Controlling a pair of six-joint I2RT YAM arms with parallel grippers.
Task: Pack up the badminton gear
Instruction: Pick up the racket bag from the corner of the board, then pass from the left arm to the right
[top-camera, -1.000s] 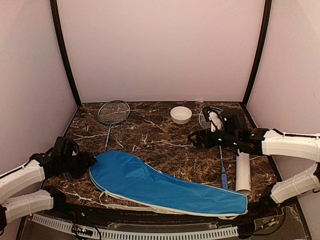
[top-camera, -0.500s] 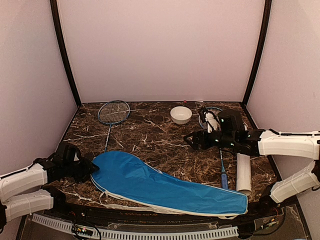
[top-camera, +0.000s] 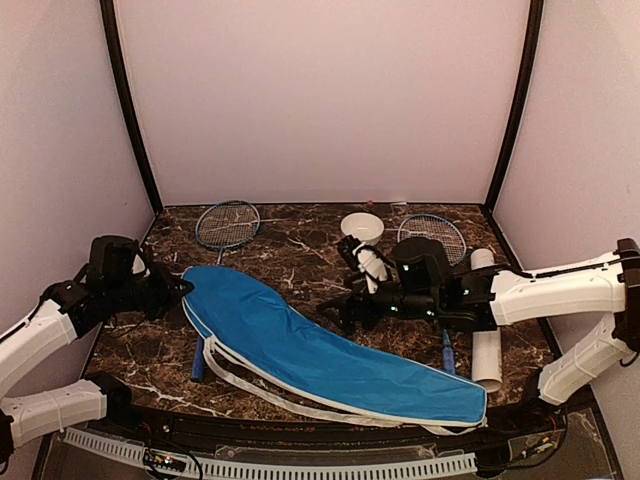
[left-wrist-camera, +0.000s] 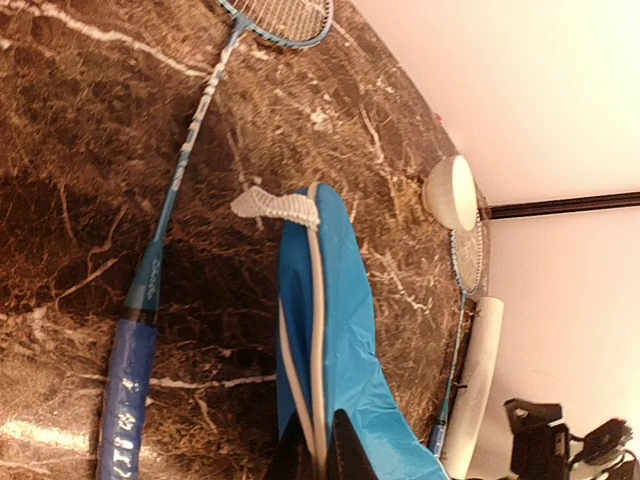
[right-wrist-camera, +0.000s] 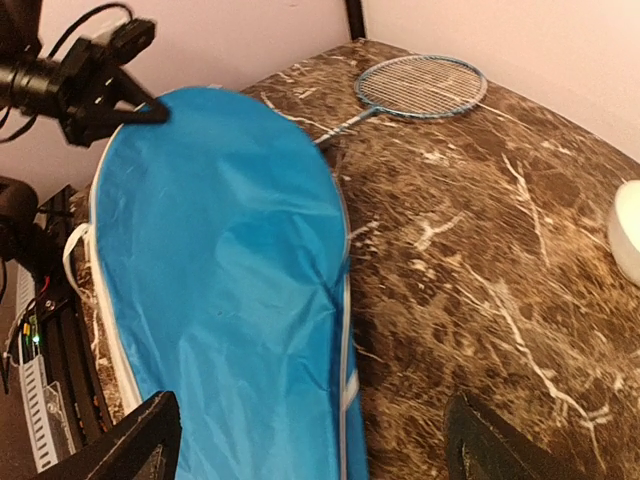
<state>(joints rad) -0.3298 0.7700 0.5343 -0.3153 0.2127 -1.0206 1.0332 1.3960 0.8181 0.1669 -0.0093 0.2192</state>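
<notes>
Left gripper (left-wrist-camera: 320, 450) clamps racket cover (top-camera: 320, 345) rim, right gripper (right-wrist-camera: 310, 450) gapes empty near it; thin rim pinch may slip if pulled.

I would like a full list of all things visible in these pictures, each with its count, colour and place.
racket cover: one, blue with white trim, lying diagonally across the middle of the table
left racket: one, blue frame and handle, far left, handle toward the near edge beside the cover
right racket: one, blue frame and handle, far right
tube: one, white, right side, next to the right racket's handle
bowl: one, white, far middle
table: one, dark brown marble
left claw: one, black, shut on the cover's left end
right claw: one, black, open, over the cover's far edge
</notes>
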